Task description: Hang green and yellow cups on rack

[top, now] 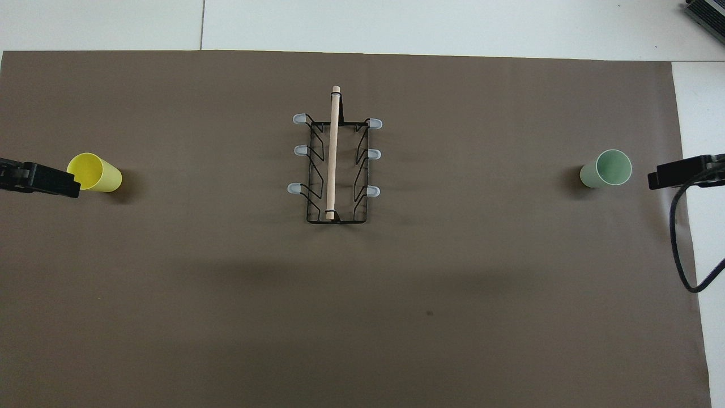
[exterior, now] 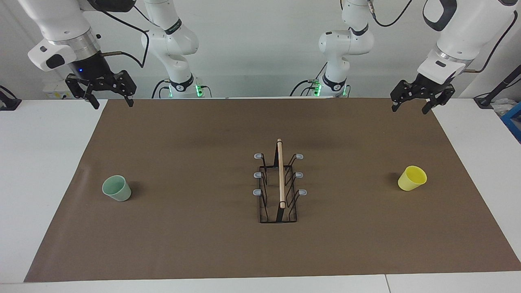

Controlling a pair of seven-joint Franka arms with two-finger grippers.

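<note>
Each cup stands at its own end of the desk [exterior: 49, 171]: the green cup [exterior: 117, 188] below the wide right hand [exterior: 109, 99], the yellow cup [exterior: 412, 178] below the wide left hand [exterior: 411, 106]; the rack [exterior: 279, 183] sits between them.

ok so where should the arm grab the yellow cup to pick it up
The yellow cup stands upright, mouth up, toward the left arm's end. Probably best: the open left gripper descends from above and pinches the rim wall, one finger inside.
</note>
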